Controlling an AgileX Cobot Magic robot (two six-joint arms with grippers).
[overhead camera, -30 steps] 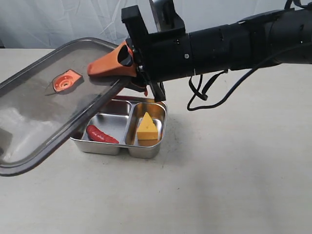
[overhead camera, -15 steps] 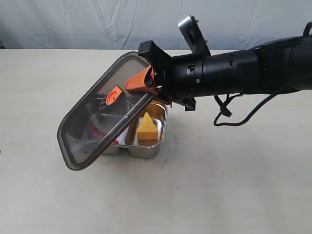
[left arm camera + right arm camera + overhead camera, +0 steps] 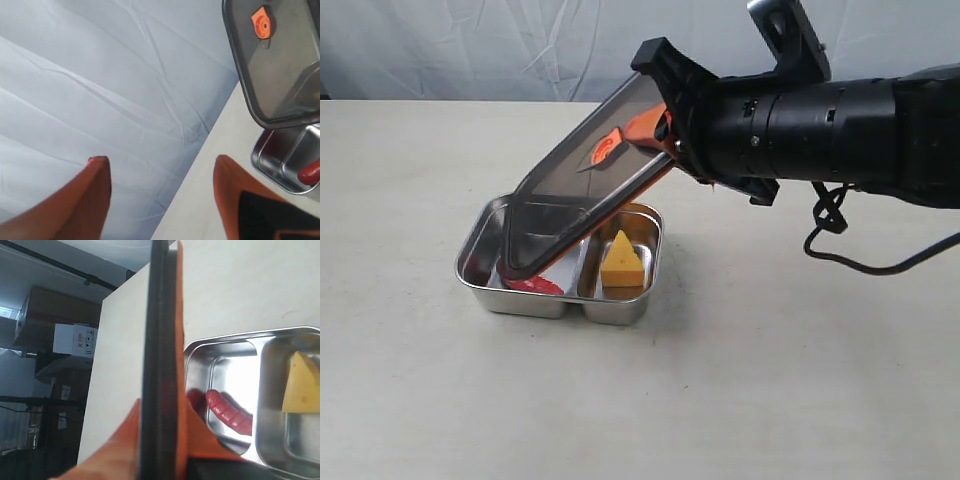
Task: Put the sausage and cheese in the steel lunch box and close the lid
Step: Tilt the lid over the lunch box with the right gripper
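Observation:
The steel lunch box sits mid-table. The red sausage lies in its larger compartment, and the yellow cheese stands in the smaller one. My right gripper is shut on one short edge of the dark lid. The lid slopes steeply down, its low end in the air above the larger compartment and the sausage. In the right wrist view the lid runs edge-on between the orange fingers, beside the sausage and cheese. My left gripper is open and empty, off to the side of the lid.
A bare beige tabletop surrounds the box, with a white cloth backdrop behind. A black cable hangs from the right arm over the table. Shelves and cardboard boxes stand beyond the table edge.
The right arm has pulled back to the right and tipped the lid from nearly flat and high at the left to a steep slope, its low end now above the box.

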